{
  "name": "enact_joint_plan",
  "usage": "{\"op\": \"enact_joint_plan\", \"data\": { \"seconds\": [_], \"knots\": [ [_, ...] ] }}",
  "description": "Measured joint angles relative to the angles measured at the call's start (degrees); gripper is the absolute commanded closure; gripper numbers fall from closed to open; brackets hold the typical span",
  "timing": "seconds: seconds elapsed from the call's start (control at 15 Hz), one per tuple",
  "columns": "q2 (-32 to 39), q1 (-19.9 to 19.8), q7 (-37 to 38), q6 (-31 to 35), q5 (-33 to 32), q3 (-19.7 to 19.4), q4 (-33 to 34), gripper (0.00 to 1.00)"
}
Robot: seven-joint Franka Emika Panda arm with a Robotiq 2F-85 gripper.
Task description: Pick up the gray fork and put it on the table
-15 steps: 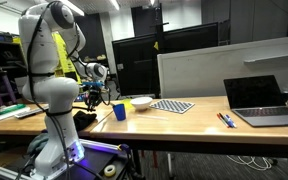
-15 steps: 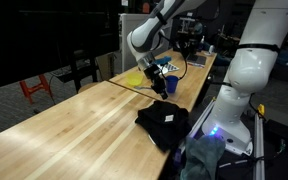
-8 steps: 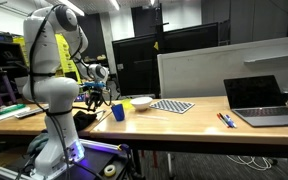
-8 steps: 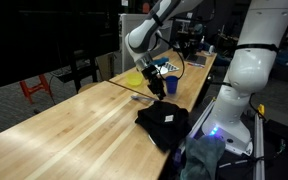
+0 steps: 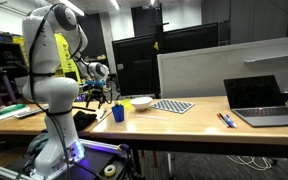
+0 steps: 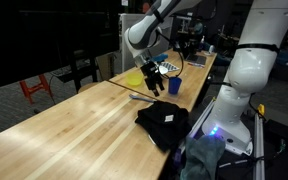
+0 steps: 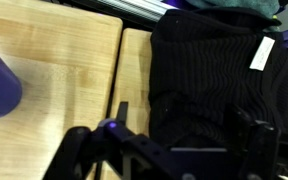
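The gray fork (image 6: pixel 138 96) lies flat on the light wooden table (image 6: pixel 74 130), a thin gray sliver just beside the gripper (image 6: pixel 154 86). The gripper hangs a little above the tabletop, open, with nothing between its fingers. In the wrist view the gripper (image 7: pixel 164 138) has its jaws spread wide over the edge of a black cloth (image 7: pixel 214 80), and the slim dark piece (image 7: pixel 122 108) over the wood is its left finger. In an exterior view the gripper (image 5: pixel 96 97) is low over the table's end, and the fork can be seen on the table beside it.
A blue cup (image 6: pixel 174 85) stands close behind the gripper, a yellow item (image 6: pixel 134 78) beyond it. The black cloth (image 6: pixel 164 125) lies near the table edge. Farther along are a white bowl (image 5: pixel 141 102), a checkered mat (image 5: pixel 171 105), pens (image 5: pixel 225 119) and a laptop (image 5: pixel 259 100).
The gripper went from shut to open, and the fork now rests on the table beside it. The arm has barely shifted.
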Motion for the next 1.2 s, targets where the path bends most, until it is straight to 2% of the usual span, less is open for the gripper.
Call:
{"op": "enact_joint_plan", "data": {
  "seconds": [0.6, 0.93, 1.2],
  "knots": [
    [-10.19, -0.62, 0.16, 0.07, -1.91, -0.71, -1.41, 0.00],
    [-18.25, -0.58, 0.16, 3.61, -1.92, -0.70, -3.78, 0.00],
    [-22.78, -0.87, 0.99, 5.60, -2.34, -0.94, -3.00, 0.00]
  ]
}}
